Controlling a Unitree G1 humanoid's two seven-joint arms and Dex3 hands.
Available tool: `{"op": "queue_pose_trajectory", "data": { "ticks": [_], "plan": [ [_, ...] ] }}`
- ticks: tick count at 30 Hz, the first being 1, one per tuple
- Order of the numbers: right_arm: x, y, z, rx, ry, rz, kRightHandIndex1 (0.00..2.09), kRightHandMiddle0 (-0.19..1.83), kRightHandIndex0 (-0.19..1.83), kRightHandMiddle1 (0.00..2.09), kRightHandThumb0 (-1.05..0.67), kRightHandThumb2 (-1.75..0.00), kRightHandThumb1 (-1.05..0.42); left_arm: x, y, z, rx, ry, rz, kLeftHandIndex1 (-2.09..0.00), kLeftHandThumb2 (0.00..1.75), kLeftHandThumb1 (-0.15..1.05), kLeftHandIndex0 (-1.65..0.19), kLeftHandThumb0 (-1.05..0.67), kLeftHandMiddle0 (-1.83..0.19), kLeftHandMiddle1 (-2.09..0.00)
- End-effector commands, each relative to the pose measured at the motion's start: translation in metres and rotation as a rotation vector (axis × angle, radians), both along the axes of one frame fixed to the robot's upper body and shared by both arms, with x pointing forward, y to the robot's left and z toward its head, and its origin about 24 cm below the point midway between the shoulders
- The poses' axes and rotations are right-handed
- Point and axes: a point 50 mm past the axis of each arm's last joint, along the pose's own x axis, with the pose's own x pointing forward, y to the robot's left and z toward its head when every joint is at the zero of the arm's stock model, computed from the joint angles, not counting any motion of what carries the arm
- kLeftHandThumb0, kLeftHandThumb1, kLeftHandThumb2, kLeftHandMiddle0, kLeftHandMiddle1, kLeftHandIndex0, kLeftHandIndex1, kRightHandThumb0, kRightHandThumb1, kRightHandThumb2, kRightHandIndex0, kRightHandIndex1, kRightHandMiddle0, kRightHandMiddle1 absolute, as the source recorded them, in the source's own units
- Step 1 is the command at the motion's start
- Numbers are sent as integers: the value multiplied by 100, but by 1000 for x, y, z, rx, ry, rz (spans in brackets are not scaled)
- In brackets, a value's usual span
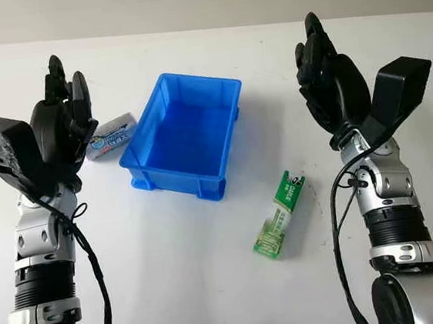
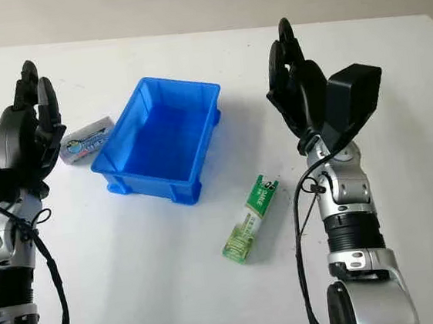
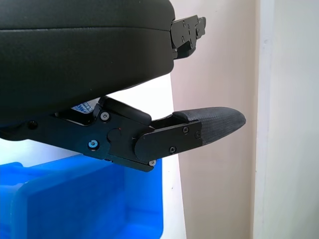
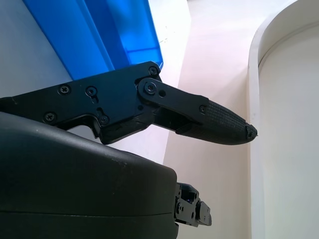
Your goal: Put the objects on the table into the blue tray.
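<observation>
The blue tray [image 1: 184,134] stood in the middle of the white table [image 1: 214,286] and it was empty, so nothing of the task was done yet. Left of the tray, the left hand [image 1: 61,120] was raised above the table, holding nothing, its fingers upright and a little apart. Just behind it, close to the tray's left wall, lay the small white packet [image 1: 113,139] with blue print; a small edge of it was hidden by the hand, so a grasp from above could miss it or push it against the tray wall and move the tray. Right of the tray and nearer to the robot lay the green box [image 1: 280,214], long and thin, flat on the table and well apart from the tray. It looked light and low, so I judged that the fingers could slip over it or slide it away instead of lifting it. Further right of the tray, the right hand [image 1: 328,80] was also raised and open, fingers upright and empty, well apart from the green box. By count there were one tray, two objects to move, one on each side of the tray, and two hands.
</observation>
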Motion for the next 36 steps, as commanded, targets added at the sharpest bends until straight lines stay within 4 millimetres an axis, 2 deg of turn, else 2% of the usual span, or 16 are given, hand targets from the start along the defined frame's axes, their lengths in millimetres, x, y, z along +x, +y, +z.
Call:
{"op": "queue_pose_trajectory", "data": {
  "ticks": [1, 12, 20, 26, 30, 31, 34, 36],
  "plan": [
    [-4, 0, 1, -2, -5, 7, 0, -19, -19, 0, -77, -76, -105, -5, 4, -1, -3, 0, 13, 0, 63, 105, 19, -77, 19, 0],
    [2, 4, -3, -20, 27, 43, 0, -19, -19, 0, -78, -75, -105, -4, 9, -1, 11, 28, 13, 0, 64, 105, 19, -76, 19, 0],
    [-11, -9, 20, -114, -63, 106, 0, -19, -19, 0, -80, -58, -105, -3, 9, 0, 14, 23, 13, 0, 65, 105, 19, -76, 19, 0],
    [-30, -27, 49, -364, -108, 171, 0, -19, -19, 0, -85, -39, -105, 0, 6, 1, 5, 7, 5, 0, 63, 105, 19, -77, 19, 0],
    [-41, -31, 65, -543, -124, 198, 0, -19, -19, 0, -85, -27, -105, 1, 5, 1, -7, 7, 7, 0, 62, 105, 19, -77, 19, 0],
    [-45, -32, 69, -567, -125, 215, 1, -17, -18, 3, -83, -17, -102, 2, 5, 2, -8, 7, 1, 0, 62, 105, 19, -76, 19, 0],
    [-51, -32, 76, -602, -116, 253, 4, -12, -14, 6, -75, -8, -96, 2, 4, 2, -9, 9, -1, 0, 62, 105, 19, -76, 19, 0],
    [-57, -30, 81, -712, -117, 259, 12, 2, 1, 12, -68, -4, -89, 2, 4, 1, -12, 13, -1, 0, 62, 105, 19, -76, 19, 0]
  ]
}}
